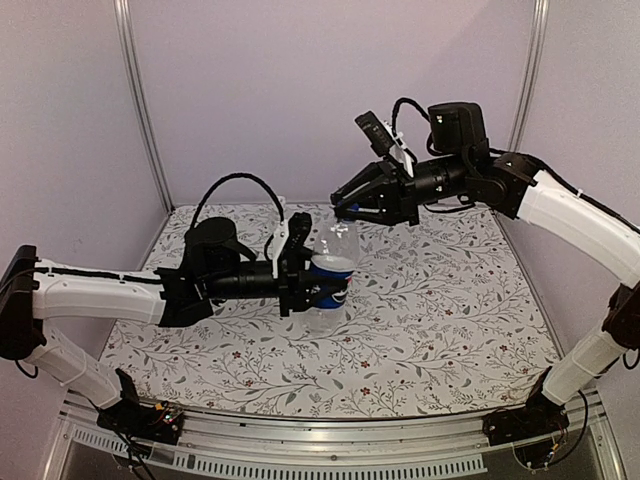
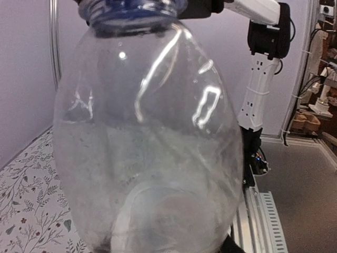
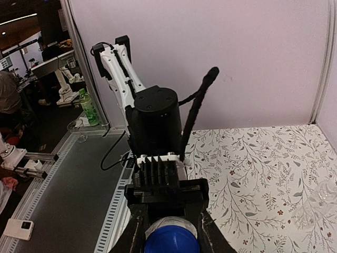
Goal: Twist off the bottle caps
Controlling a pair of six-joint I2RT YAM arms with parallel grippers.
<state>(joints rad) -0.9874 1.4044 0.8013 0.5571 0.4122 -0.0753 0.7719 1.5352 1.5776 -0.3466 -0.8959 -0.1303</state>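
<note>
A clear bottle with a blue Pepsi label is held upright in the air above the middle of the table. My left gripper comes in from the left and is shut on its labelled body. In the left wrist view the bottle fills the frame and hides my fingers; its neck is at the top. My right gripper reaches in from the right over the bottle's top. In the right wrist view it is shut on the bright blue cap, one finger on each side.
The floral tablecloth covers the table. A pale lavender wall and metal posts close the back. The aluminium rail with both arm bases runs along the near edge. A faint clear shape lies on the cloth at the right edge.
</note>
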